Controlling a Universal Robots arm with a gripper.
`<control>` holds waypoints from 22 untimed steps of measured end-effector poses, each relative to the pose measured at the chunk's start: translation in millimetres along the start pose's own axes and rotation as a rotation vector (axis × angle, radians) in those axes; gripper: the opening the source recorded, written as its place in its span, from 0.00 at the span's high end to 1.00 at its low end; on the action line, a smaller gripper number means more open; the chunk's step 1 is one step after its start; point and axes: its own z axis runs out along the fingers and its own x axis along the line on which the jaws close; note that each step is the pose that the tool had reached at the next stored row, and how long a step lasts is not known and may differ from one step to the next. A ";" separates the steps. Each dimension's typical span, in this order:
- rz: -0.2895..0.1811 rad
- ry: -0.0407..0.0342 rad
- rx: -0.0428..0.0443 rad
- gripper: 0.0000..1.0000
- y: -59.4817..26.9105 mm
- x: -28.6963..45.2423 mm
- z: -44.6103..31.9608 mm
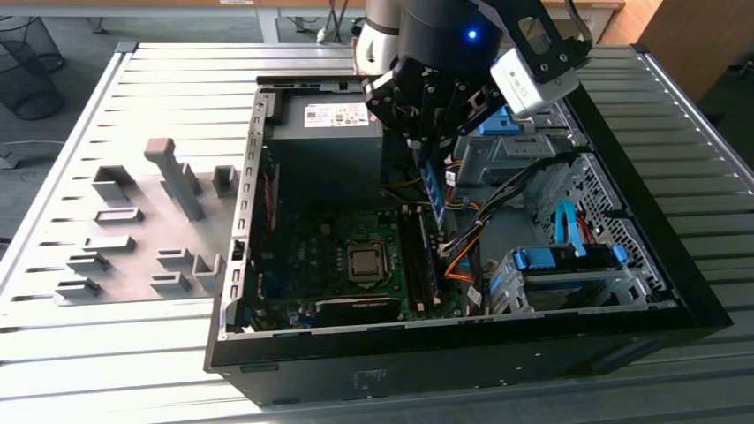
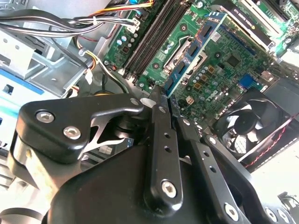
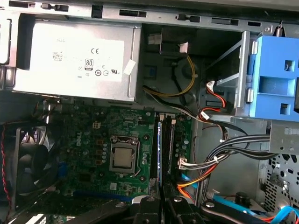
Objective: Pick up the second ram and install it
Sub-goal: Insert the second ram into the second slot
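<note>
In the exterior view, a pale grey holder tray (image 1: pixel 130 238) lies on the slatted table (image 1: pixel 106 344) at the exterior view's left, with several upright blocks and shallow slots moulded into it. To its right lies the open black computer case (image 1: pixel 471 353), side panel off. Inside it, going rightward, sit the green motherboard (image 1: pixel 318 265) with its processor in the socket (image 1: pixel 366 262), then the memory slots (image 1: pixel 418 265), a bundle of orange and black cables (image 1: pixel 465 252), and a metal drive cage (image 1: pixel 566 274) with blue plastic rails. A grey power supply (image 1: pixel 324 119) sits at the far end of the case; its white label (image 1: pixel 335 114) carries print too small to read here, while in the first wrist view the same label (image 3: pixel 84 58) shows certification marks.

The gripper (image 1: pixel 428 150) hangs over the case interior, its fingers (image 2: pixel 161 140) clenched on the second ram (image 1: pixel 435 190), which hangs edge-down just above the memory slots. In the second wrist view the second ram (image 2: pixel 194 51) juts out from between the black fingers over the motherboard, with a case fan (image 2: pixel 245 126) to one side.
</note>
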 end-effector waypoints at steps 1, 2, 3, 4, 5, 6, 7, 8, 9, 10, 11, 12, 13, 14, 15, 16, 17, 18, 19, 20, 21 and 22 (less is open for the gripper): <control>0.000 0.0000 0.0000 0.86 0.0 0.0 0.3; 0.000 0.0000 0.0001 0.86 0.0 0.0 0.3; 0.000 0.0000 -0.0001 0.86 0.0 0.0 0.5; 0.000 -0.0001 -0.0001 0.86 0.0 0.0 0.5; 0.000 -0.0001 -0.0001 0.86 0.0 0.0 0.6; 0.000 -0.0001 -0.0001 0.86 0.0 0.0 0.8; 0.000 -0.0001 -0.0003 0.86 0.0 0.0 1.1; 0.000 -0.0001 -0.0001 0.86 0.0 0.0 1.2; 0.000 0.0000 0.0000 0.86 0.0 0.0 1.3; 0.000 0.0000 0.0000 0.86 0.0 0.0 1.6; 0.000 -0.0001 -0.0002 0.86 0.0 0.0 2.0; 0.000 -0.0001 -0.0002 0.86 0.0 0.0 2.3; 0.000 -0.0001 -0.0001 0.86 0.0 0.0 2.6; 0.000 -0.0001 -0.0001 0.86 0.0 0.0 2.9; 0.000 -0.0001 -0.0001 0.86 0.0 0.0 3.3; 0.000 -0.0001 -0.0001 0.86 0.0 0.0 3.7; 0.000 0.0000 0.0000 0.86 0.0 0.0 4.0; 0.000 0.0000 0.0000 0.86 0.0 0.0 4.3; 0.000 0.0000 -0.0001 0.86 0.0 0.0 4.7; 0.000 0.0000 0.0000 0.86 0.0 0.0 5.1; 0.000 -0.0001 -0.0001 0.86 0.0 -0.1 5.6; 0.000 -0.0001 -0.0001 0.86 0.0 0.0 6.0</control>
